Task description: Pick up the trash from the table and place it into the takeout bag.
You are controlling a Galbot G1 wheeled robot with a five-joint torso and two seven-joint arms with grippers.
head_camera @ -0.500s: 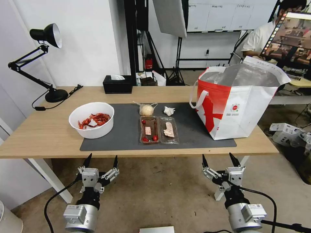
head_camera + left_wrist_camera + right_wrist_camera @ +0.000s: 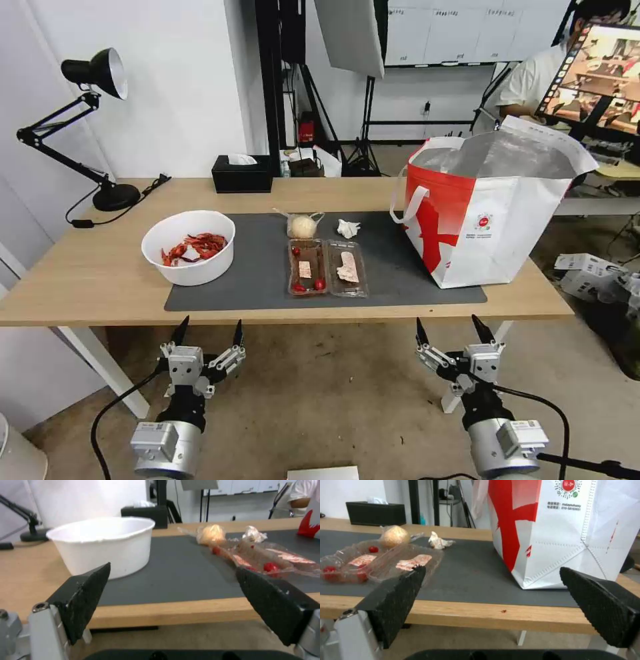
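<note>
Two pincers nearest, both below the tabletop's (image 2: 100,280) near edge and off it: left pincer (image 2: 207,332) under the near left part, fingers spread wide, nothing between them; right pincer (image 2: 452,329) under the near right part, likewise spread and holding nothing.

On the tabletop, one dark mat (image 2: 260,273) along the near edge, carrying four pieces of trash and one bag. Closest to the near edge, at mat centre, one clear hinged tray (image 2: 327,268) lying open in two halves, with food scraps and about four small red tomatoes in the left half. At the mat's left edge, partly over bare wood, one white bowl (image 2: 189,247) with red crayfish shells inside. Just behind the tray, one clear bag with a beige ball (image 2: 302,226), touching or nearly touching the tray's far rim. Beside that, toward the right, one crumpled tissue (image 2: 348,229), apart from the tray.

On the mat's right end, one red-and-white takeout bag (image 2: 493,213), upright, mouth open, silver lining showing, white strap hanging on its left side.

Farther back, near the far edge, one black tissue box (image 2: 241,175). At the far left corner, one black lamp (image 2: 93,73).
</note>
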